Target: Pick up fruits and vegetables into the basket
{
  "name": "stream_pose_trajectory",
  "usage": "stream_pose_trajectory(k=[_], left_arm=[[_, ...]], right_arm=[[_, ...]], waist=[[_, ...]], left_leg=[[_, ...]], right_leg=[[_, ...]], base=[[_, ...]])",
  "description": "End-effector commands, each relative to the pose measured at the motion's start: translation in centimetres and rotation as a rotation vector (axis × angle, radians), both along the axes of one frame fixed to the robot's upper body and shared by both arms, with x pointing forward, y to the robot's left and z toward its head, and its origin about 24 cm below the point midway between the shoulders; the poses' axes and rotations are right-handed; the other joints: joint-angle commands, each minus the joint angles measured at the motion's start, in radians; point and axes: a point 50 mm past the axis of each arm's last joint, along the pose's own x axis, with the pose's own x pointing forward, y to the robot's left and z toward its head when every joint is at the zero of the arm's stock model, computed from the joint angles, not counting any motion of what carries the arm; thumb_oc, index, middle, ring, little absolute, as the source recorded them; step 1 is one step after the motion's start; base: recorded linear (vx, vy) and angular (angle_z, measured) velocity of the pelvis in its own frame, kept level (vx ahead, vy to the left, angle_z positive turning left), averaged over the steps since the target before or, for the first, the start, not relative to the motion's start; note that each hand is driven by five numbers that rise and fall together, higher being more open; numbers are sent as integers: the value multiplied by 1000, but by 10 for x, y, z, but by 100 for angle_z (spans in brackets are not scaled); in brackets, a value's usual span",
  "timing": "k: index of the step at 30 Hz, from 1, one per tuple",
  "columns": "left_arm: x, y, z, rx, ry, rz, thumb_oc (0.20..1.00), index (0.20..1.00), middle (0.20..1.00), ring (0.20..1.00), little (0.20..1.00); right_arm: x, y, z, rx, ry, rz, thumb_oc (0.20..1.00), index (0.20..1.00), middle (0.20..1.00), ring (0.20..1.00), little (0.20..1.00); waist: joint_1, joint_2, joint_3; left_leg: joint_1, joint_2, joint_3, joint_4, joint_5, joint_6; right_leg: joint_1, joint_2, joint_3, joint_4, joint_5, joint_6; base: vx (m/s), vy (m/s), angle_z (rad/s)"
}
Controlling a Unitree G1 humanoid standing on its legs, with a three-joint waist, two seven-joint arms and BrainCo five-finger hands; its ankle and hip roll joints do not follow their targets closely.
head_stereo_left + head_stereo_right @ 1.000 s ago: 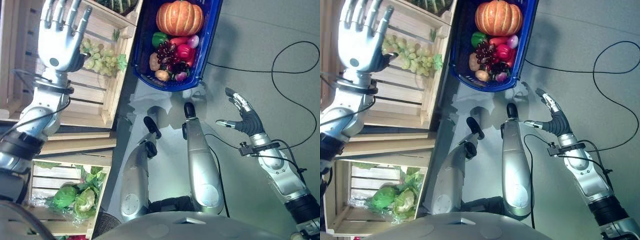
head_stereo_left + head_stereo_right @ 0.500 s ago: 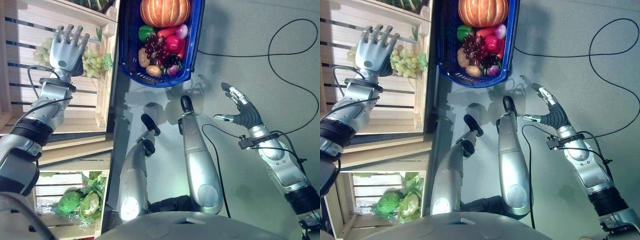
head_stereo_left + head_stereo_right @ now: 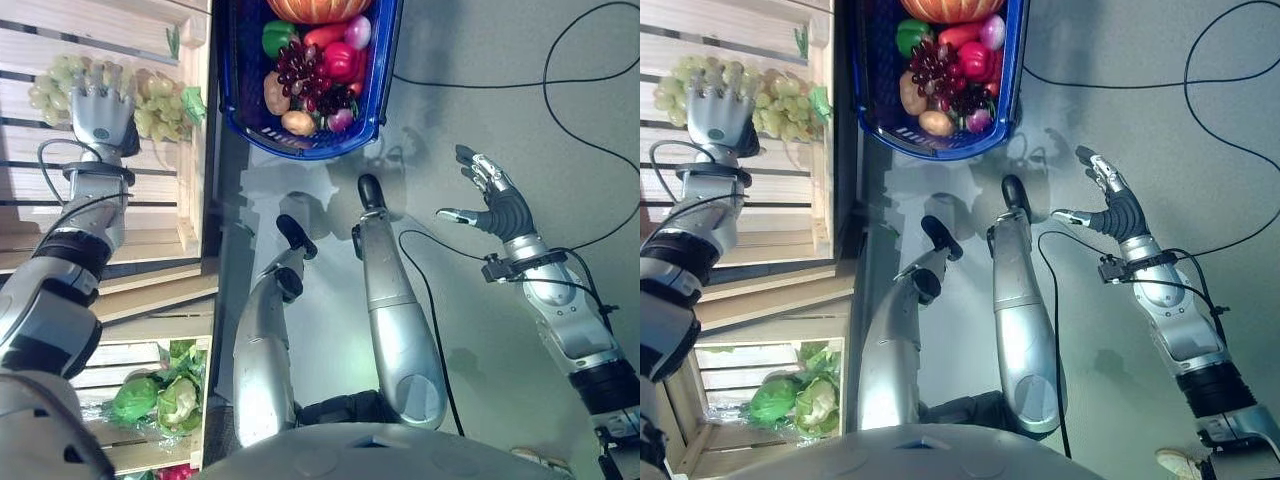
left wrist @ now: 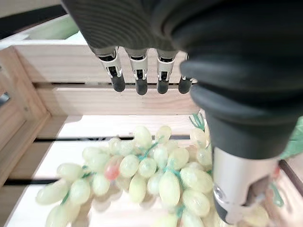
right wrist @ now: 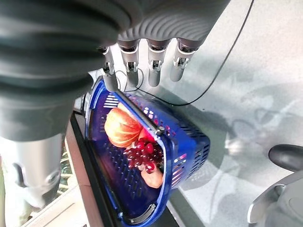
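My left hand (image 3: 98,112) hovers over the grapes (image 4: 142,175) in the crate (image 3: 150,210), fingers straight and apart, holding nothing; the bunch lies just past my fingertips at 12 o'clock, long axis running 9 to 3. The basket (image 3: 385,75) sits at 3 o'clock from it; my right hand (image 3: 497,203) hangs open, well apart.

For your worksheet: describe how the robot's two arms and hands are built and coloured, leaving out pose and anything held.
Both arms are silver-grey shells with black bands at the joints. The left hand and right hand have silver fingers with dark tips; a dark ribbed cover wraps the palm and thumb base. A thin black cable runs beside each forearm.
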Motion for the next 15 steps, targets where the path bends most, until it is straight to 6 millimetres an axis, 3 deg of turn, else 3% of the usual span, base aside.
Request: stream_pose_trajectory(k=[1, 15], left_arm=[[-9, 22, 4, 68, -60, 128, 1000, 1000, 1000, 1000, 1000], [8, 5, 42, 18, -139, 143, 1000, 1000, 1000, 1000, 1000]], right_arm=[[-4, 2, 9, 31, -71, 9, 1000, 1000, 1000, 1000, 1000], [7, 3, 21, 59, -131, -16, 1000, 1000, 1000, 1000, 1000]], waist=[[-62, 56, -45], [-72, 39, -45]], left_leg=[[-58, -32, 2, 114, -128, 30], [-159, -21, -10, 156, -134, 31]], right_leg=[[-28, 62, -26, -25, -8, 33], [-133, 83, -11, 13, -3, 30]], base=[[0, 0, 0], [6, -5, -3]])
